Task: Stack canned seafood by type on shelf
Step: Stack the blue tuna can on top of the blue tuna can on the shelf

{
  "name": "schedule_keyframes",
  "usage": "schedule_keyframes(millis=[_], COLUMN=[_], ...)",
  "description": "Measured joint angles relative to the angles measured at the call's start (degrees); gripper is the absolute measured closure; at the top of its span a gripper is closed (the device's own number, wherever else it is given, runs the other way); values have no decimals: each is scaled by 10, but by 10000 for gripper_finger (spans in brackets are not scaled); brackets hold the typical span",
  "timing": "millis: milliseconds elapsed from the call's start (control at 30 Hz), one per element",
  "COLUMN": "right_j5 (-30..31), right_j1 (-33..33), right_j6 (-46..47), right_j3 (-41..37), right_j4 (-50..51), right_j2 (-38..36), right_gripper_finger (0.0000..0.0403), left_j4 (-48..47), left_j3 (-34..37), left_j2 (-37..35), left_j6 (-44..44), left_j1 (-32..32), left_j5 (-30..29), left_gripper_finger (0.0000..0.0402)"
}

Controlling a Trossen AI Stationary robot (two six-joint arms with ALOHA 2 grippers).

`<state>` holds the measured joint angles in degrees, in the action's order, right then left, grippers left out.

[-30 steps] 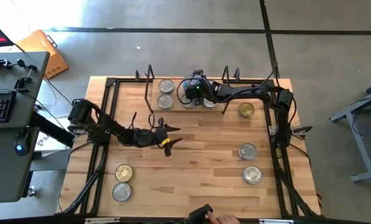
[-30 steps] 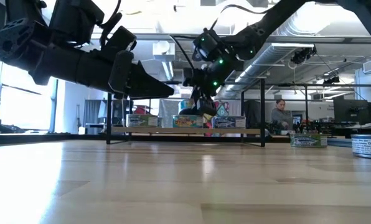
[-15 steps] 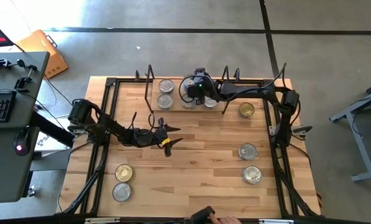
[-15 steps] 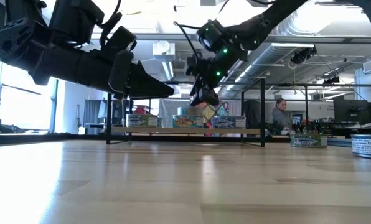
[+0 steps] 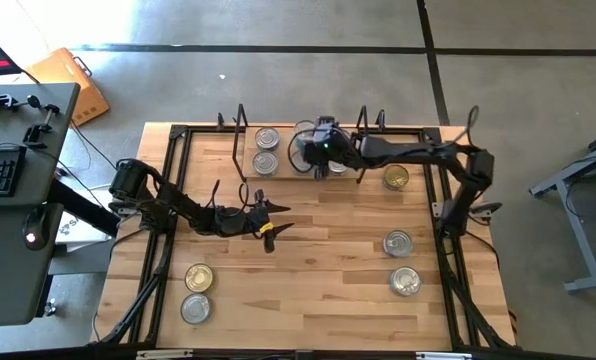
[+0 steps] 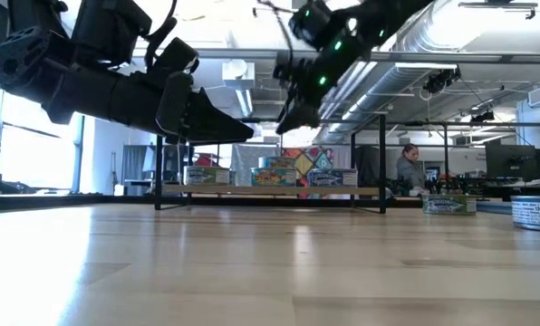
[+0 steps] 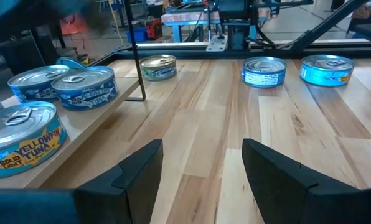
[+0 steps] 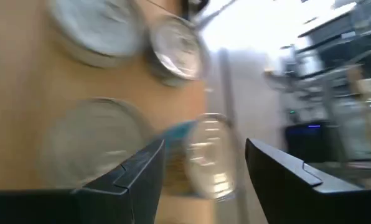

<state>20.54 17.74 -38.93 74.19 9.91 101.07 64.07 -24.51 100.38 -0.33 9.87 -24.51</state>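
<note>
Lying flat, tops up, tins [image 5: 267, 138] line the shelf [image 5: 246, 170] lengthwise; right gripper [image 5: 308, 152] hangs above it, spread, empty; left gripper [image 5: 278, 217] nearby, spread.

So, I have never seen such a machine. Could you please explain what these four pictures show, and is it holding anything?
It is a robot with two dark arms at a wooden table. One camera looks down from above, one sits at table height, and one rides on each wrist. Round tins of fish lie on the table; others stand on the low shelf. The left gripper hovers open over the middle. The right gripper, also open, is above the shelf. Neither holds anything.
</note>
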Motion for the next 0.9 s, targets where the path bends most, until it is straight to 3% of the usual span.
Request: schedule_keyframes(millis=[267, 500, 667, 900], right_j5=[-103, -71, -42, -15], right_j1=[-95, -185, -220, -258], right_j6=[167, 246, 324, 511], right_j3=[0, -10, -94, -218], right_j4=[190, 292, 313, 334], right_j2=[-65, -69, -107, -225], right_gripper_finger=[189, 192, 197, 199], left_j4=[0, 0, 0, 0], left_j3=[0, 0, 0, 0], left_j2=[0, 0, 0, 0], left_j6=[-6, 17, 47, 54], left_j1=[6, 11, 10, 10], left_j5=[0, 0, 0, 1], left_gripper_finger=[190, 190, 190, 190])
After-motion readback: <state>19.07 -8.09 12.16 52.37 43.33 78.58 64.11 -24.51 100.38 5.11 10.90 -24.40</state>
